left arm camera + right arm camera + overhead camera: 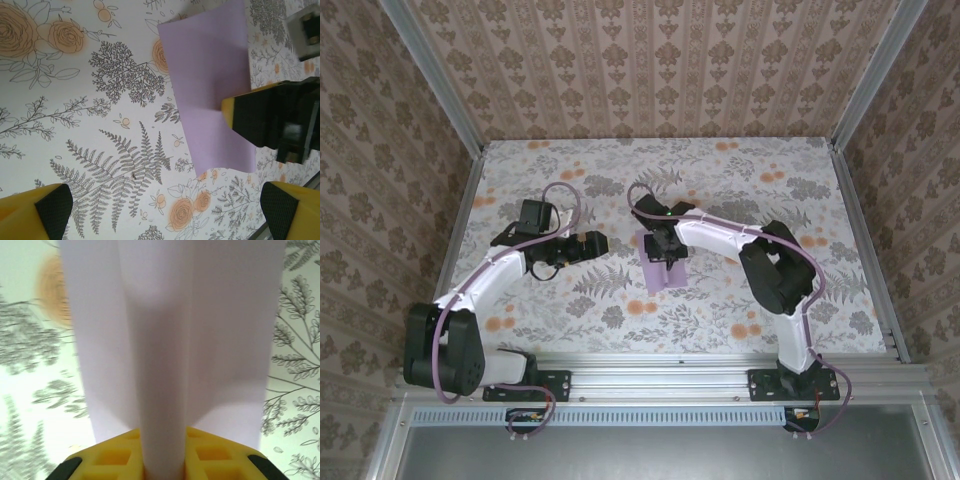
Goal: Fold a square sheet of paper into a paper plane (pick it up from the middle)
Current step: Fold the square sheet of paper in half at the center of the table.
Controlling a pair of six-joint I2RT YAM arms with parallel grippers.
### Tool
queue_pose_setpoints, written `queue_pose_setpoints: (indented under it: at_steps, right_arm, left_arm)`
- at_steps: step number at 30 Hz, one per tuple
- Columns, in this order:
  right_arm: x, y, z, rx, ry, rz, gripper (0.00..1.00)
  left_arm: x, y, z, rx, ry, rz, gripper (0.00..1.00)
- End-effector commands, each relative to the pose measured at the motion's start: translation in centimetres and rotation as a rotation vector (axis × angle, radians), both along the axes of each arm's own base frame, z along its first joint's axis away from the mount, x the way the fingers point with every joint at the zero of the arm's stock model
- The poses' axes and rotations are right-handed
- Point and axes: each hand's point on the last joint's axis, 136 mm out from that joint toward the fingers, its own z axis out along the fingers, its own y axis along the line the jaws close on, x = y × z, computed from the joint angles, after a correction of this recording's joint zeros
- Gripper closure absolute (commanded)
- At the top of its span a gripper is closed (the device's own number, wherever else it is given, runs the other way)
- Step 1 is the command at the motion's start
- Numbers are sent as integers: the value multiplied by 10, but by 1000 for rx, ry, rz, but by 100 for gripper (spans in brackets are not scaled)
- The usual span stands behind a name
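The right jaws are closed on the paper, which is pinched up along its middle into a raised ridge between the yellow fingers. The sheet is plain pale lilac, and flat flaps are spread to either side. It is set near the centre of the floral counter. The left jaws are spread wide to the paper's left, apart from it.
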Motion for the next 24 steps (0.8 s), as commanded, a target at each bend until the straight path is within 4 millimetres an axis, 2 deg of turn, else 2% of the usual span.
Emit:
queue_pose_setpoints:
  at_steps: [1, 7, 10, 12, 15, 24]
  right_arm:
    - [-4, 36, 50, 212, -23, 63, 78]
    - [-18, 73, 99, 513, -13, 117, 78]
    - [-24, 81, 111, 664, 1, 106, 78]
    - [-25, 77, 104, 726, 23, 66, 77]
    - [-30, 69, 81, 748, 63, 23, 78]
    - [-37, 43, 27, 749, 140, -57, 76]
  left_arm:
    - [-1, 3, 25, -14, -43, 3, 0]
    - [-2, 5, 53, -36, -97, 15, 0]
    - [-2, 2, 65, -58, -119, 6, 0]
    - [-3, -1, 67, -74, -121, -5, 0]
    - [-3, -7, 64, -89, -111, -21, 0]
    - [-1, -41, 32, -82, -55, -83, 0]
